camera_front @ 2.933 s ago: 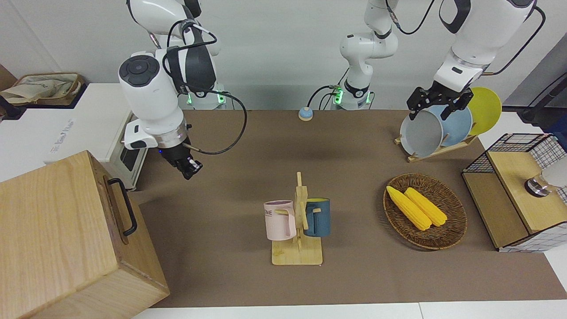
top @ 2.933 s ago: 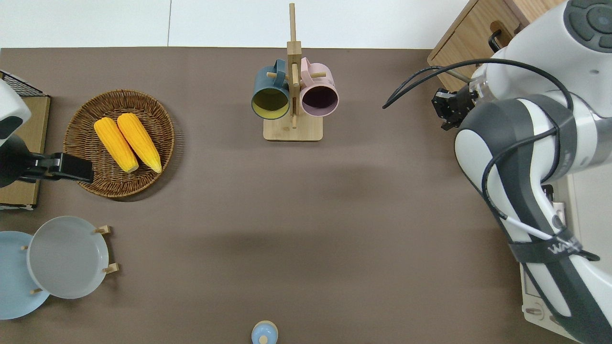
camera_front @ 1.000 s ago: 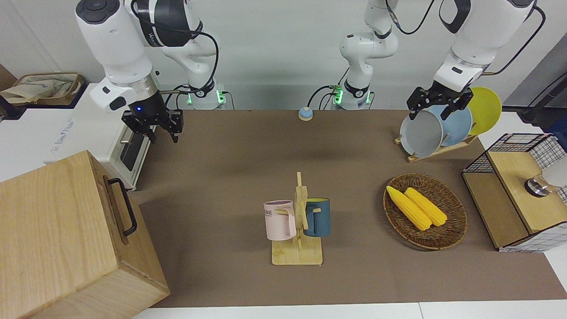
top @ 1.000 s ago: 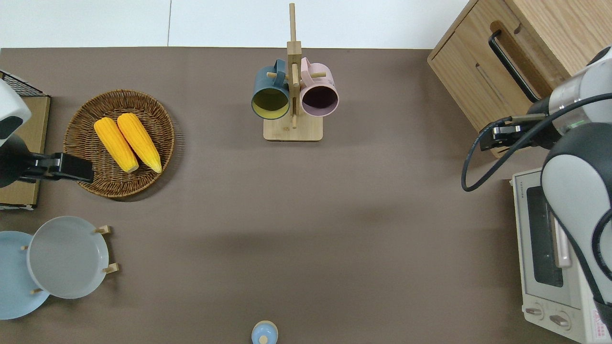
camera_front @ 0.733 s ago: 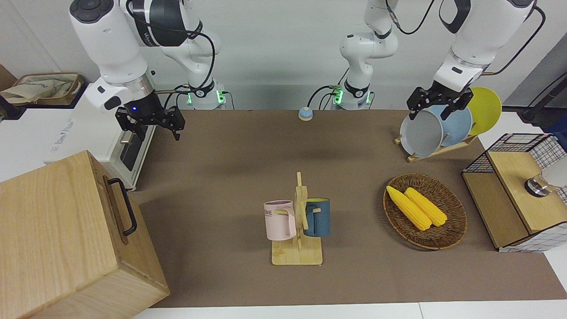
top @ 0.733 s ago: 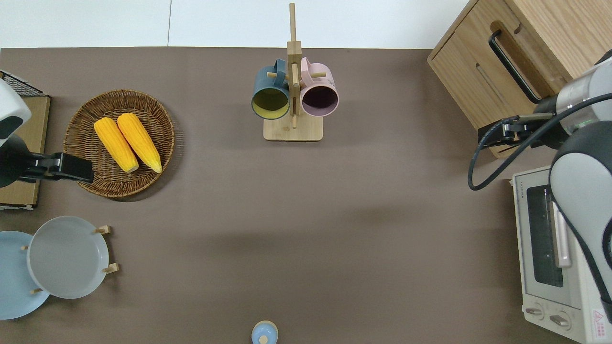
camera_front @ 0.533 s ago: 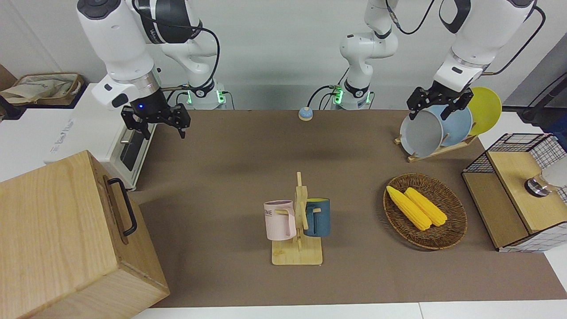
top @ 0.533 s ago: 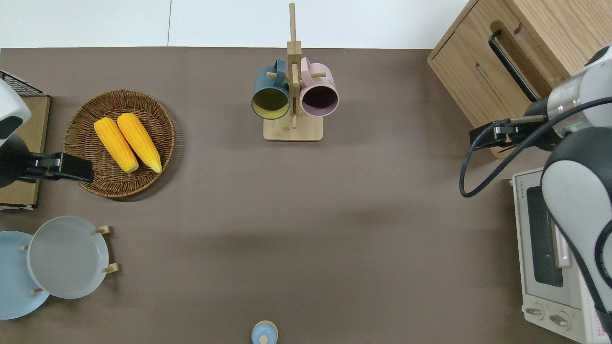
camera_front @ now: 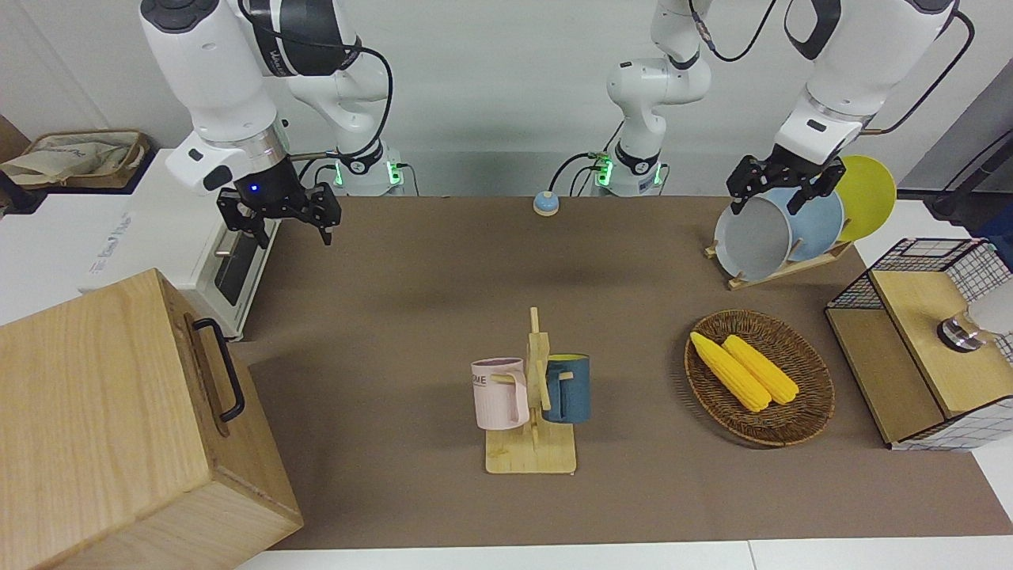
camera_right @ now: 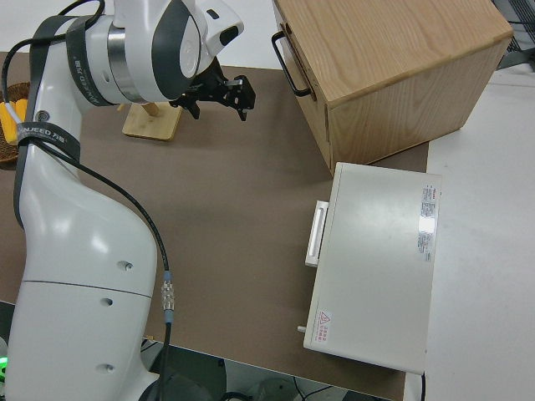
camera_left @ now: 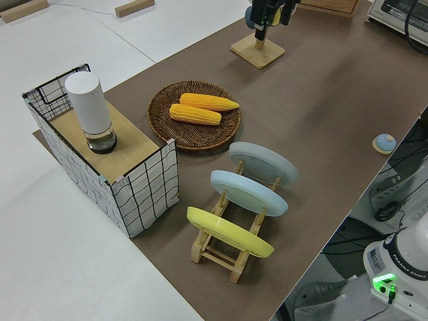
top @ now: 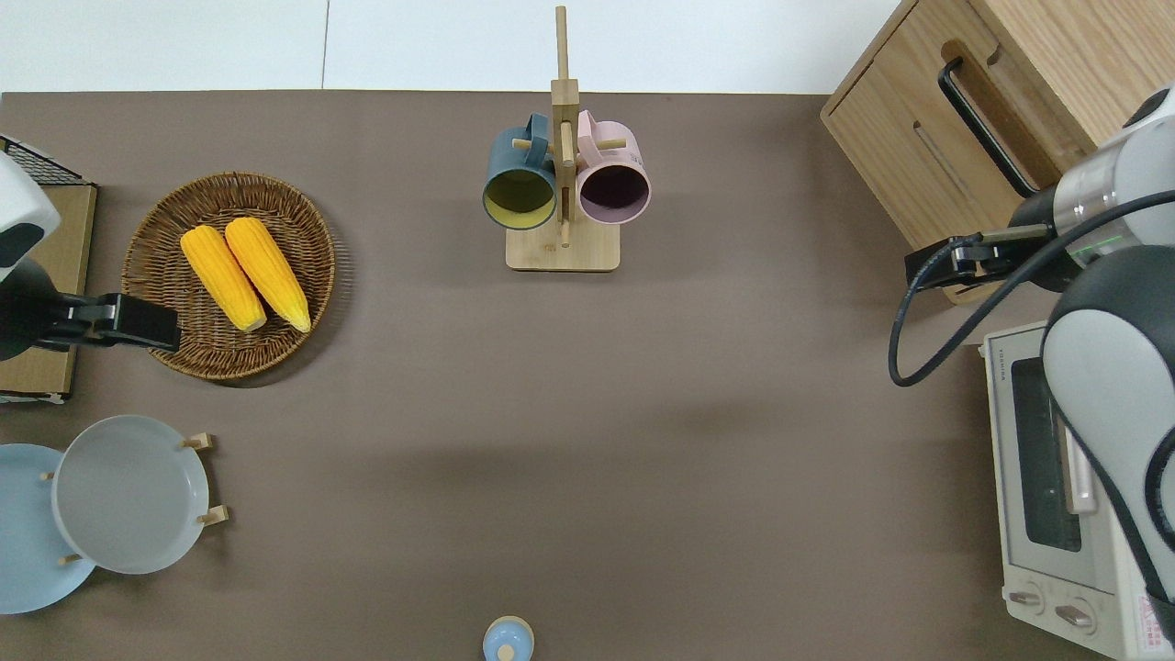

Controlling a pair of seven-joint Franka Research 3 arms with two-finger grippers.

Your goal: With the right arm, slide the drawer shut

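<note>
The drawer sits in the big pale wooden box at the right arm's end of the table. Its front lies flush with the box, and its black loop handle sticks out. The handle also shows in the right side view. My right gripper is open and empty, up in the air with a blue light at its wrist. In the overhead view it is over the table at the box corner nearest the robots, clear of the handle. My left arm is parked, with its gripper open.
A white oven stands beside the box, nearer to the robots. A mug rack holds a pink and a blue mug at mid table. A wicker basket of corn, a plate rack and a wire-mesh box stand toward the left arm's end.
My right gripper has lifted away from the drawer front, drawn back toward the robots and opened. In the last second it shifted slightly toward mid table. The drawer and left arm have not moved.
</note>
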